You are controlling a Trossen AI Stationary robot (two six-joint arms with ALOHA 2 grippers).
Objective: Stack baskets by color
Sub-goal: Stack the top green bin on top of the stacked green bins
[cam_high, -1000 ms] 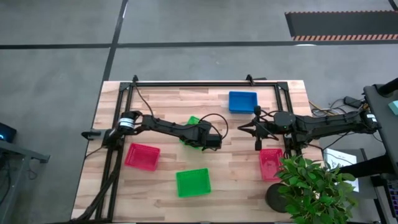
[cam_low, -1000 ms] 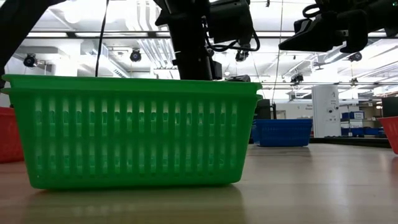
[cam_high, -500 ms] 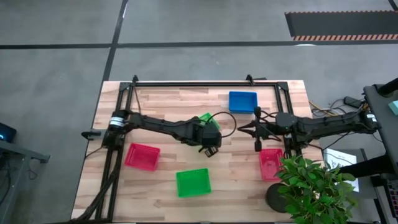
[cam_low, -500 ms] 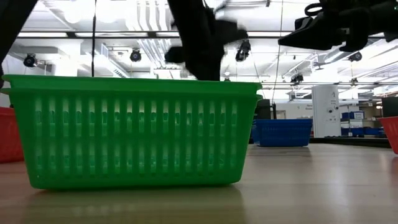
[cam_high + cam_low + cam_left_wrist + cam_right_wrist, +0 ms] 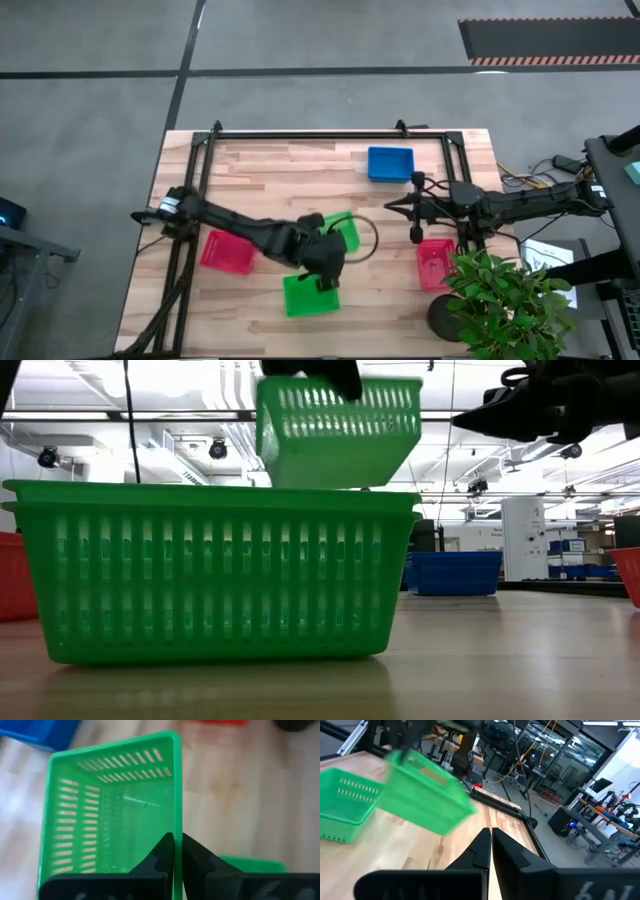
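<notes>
My left gripper (image 5: 177, 842) is shut on a green basket (image 5: 342, 232), which hangs in the air just beyond a second green basket (image 5: 310, 293) that stands on the table near its front edge. The low view shows the held basket (image 5: 335, 430) above the standing one (image 5: 210, 570). One red basket (image 5: 228, 252) sits at the left, another red basket (image 5: 435, 263) at the right, and a blue basket (image 5: 390, 163) at the far right. My right gripper (image 5: 415, 218) hovers shut and holding nothing above the table's right part. My left gripper pinches one side wall of the green basket at its rim (image 5: 177, 820), one finger inside the basket and one outside. The fingers come slanting down from above. The basket is lifted clear of the table, opening up and slightly tilted (image 5: 335, 430).
A potted plant (image 5: 505, 300) stands at the near right corner beside the right red basket. A black frame rail (image 5: 330, 133) runs along the far edge. Bare wood lies across the far left and between the baskets.
My left gripper has risen and swung toward the table's near edge, rolling at the wrist, with the green basket in its hold. The basket has gone from the table's middle to a place lifted clear just beyond the other green basket.
</notes>
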